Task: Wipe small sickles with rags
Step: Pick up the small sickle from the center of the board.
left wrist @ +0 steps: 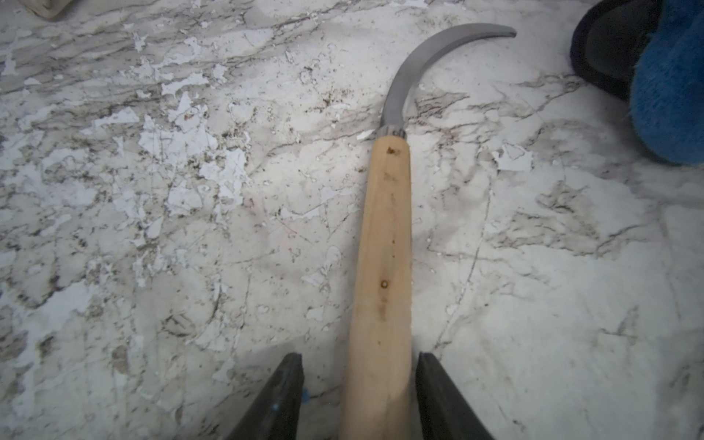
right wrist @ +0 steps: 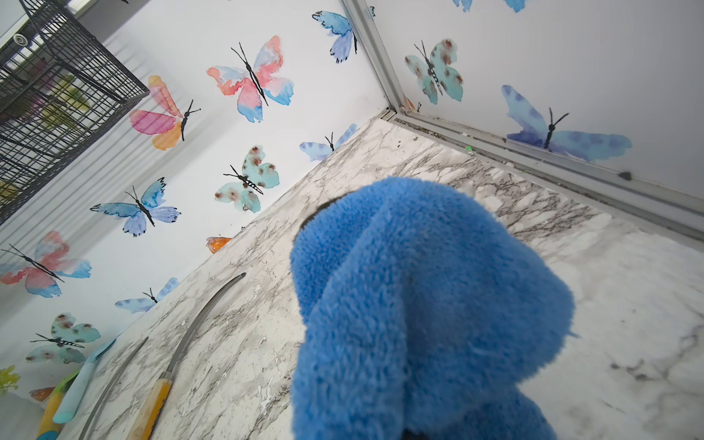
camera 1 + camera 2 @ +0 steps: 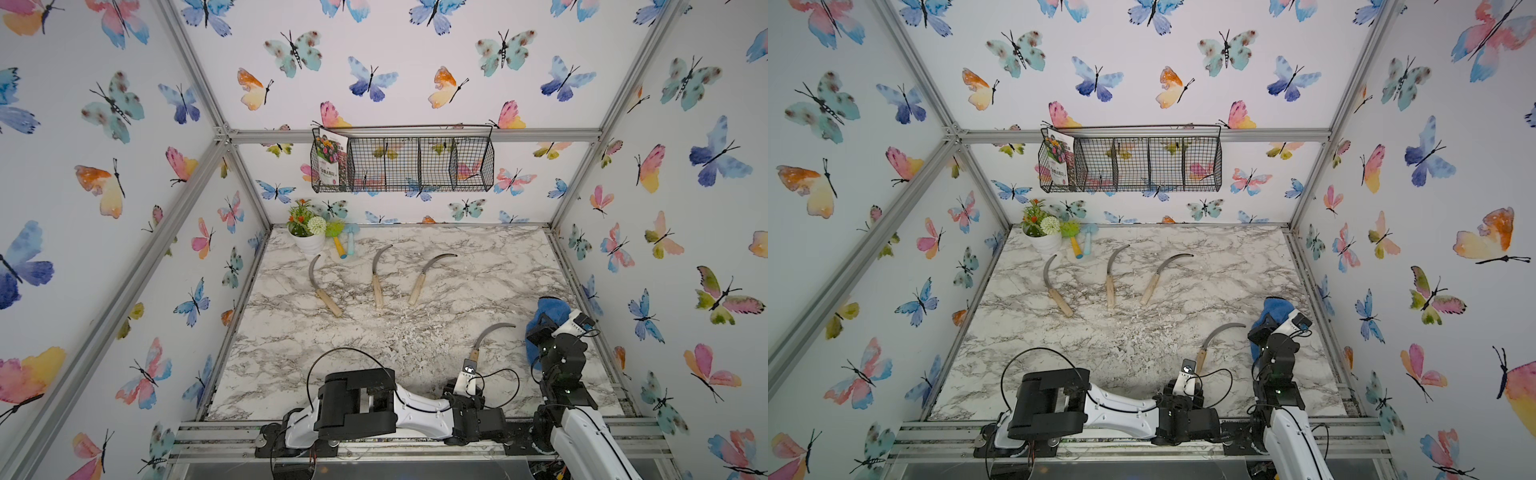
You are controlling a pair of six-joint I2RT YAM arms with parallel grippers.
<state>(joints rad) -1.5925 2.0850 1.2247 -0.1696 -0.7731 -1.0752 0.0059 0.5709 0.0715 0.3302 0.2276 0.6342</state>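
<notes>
Three small sickles (image 3: 322, 286) (image 3: 377, 278) (image 3: 424, 276) lie in a row at the back of the marble table, seen in both top views. Another sickle (image 3: 488, 334) (image 3: 1217, 338) lies near the front right, blade pointing away. My left gripper (image 1: 360, 358) straddles the end of its pale handle (image 1: 384, 247). One finger touches the wood, and a gap shows on the other side. My right gripper (image 3: 544, 326) hovers right of that blade, shut on the fluffy blue rag (image 2: 419, 304) (image 3: 548, 307), which drapes over and hides its fingers.
A white flower pot (image 3: 309, 235) and toy tools with yellow and light-blue handles (image 3: 345, 245) stand at the back left. A black wire basket (image 3: 401, 164) holding a seed packet hangs on the back wall. Aluminium frame rails border the table (image 3: 291, 353).
</notes>
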